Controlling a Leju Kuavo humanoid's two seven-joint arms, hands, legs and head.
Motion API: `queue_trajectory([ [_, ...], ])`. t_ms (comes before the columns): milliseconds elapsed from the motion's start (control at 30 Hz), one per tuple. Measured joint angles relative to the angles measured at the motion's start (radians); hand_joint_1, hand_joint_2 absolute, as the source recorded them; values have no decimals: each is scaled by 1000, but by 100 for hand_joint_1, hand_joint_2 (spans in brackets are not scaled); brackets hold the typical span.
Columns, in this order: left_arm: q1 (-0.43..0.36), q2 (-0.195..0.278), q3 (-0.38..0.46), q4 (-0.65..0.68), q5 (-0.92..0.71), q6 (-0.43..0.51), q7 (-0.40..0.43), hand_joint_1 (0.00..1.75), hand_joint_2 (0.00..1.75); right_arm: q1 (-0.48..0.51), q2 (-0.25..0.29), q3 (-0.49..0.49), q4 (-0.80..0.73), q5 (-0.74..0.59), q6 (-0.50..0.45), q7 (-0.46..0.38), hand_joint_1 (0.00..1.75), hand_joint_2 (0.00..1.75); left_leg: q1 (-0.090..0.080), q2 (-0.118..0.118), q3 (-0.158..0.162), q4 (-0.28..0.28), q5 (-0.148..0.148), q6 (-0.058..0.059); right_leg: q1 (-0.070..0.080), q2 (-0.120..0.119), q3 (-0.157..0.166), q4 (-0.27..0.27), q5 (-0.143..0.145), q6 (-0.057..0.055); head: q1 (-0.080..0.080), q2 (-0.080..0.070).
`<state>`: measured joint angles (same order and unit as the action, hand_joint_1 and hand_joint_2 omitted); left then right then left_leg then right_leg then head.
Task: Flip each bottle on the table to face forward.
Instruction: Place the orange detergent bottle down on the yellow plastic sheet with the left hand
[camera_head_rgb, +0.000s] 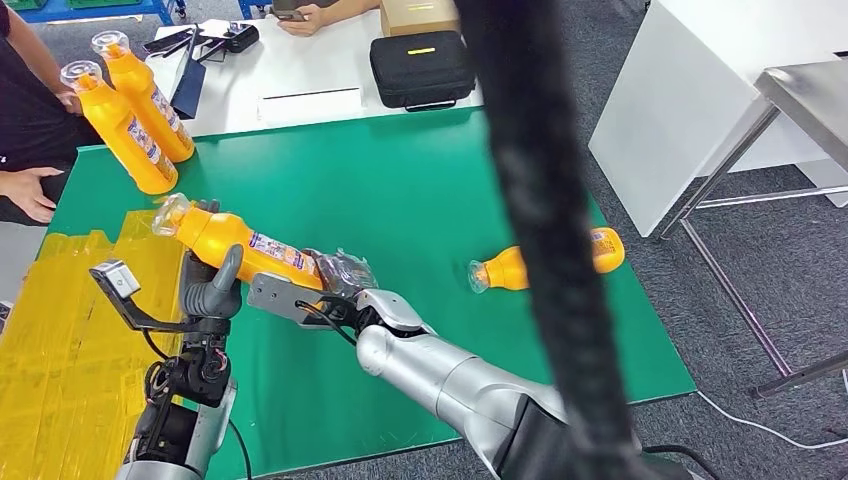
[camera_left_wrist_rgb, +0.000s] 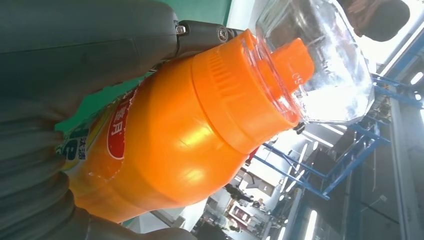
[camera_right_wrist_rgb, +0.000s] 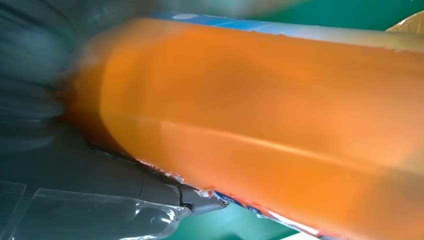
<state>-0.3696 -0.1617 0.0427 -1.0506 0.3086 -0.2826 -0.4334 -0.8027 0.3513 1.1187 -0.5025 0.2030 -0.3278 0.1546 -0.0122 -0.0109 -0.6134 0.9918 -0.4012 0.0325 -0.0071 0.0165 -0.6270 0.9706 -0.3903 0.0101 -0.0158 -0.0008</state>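
A thick black cable (camera_head_rgb: 545, 240) close to the head camera crossed the frame and hid the middle of the lying bottle (camera_head_rgb: 497, 270) on the green table (camera_head_rgb: 400, 190). The held bottle (camera_head_rgb: 245, 243) had its base covered by the right hand (camera_head_rgb: 335, 285). Right wrist view was motion-blurred; label text on that bottle was unreadable. A person's hand (camera_head_rgb: 28, 192) was cut off at the left edge.
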Motion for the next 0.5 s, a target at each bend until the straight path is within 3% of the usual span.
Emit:
queue_trajectory([
  [300, 6, -13, -25, 12, -41, 37, 42, 0, 175, -6, -4, 66, -3, -25, 1, 62, 175, 175, 0, 0, 0, 0, 0, 0, 0, 0, 0, 0, 0, 0, 0, 0],
  [433, 11, -14, -43, 19, -58, 51, 49, 169, 175, -7, -10, 92, -3, -30, 1, 80, 175, 175, 0, 0, 0, 0, 0, 0, 0, 0, 0, 0, 0, 0, 0, 0],
  [500, 13, -14, -49, 21, -54, 49, 54, 175, 175, -7, -12, 100, -3, -33, 2, 86, 175, 175, 0, 0, 0, 0, 0, 0, 0, 0, 0, 0, 0, 0, 0, 0],
])
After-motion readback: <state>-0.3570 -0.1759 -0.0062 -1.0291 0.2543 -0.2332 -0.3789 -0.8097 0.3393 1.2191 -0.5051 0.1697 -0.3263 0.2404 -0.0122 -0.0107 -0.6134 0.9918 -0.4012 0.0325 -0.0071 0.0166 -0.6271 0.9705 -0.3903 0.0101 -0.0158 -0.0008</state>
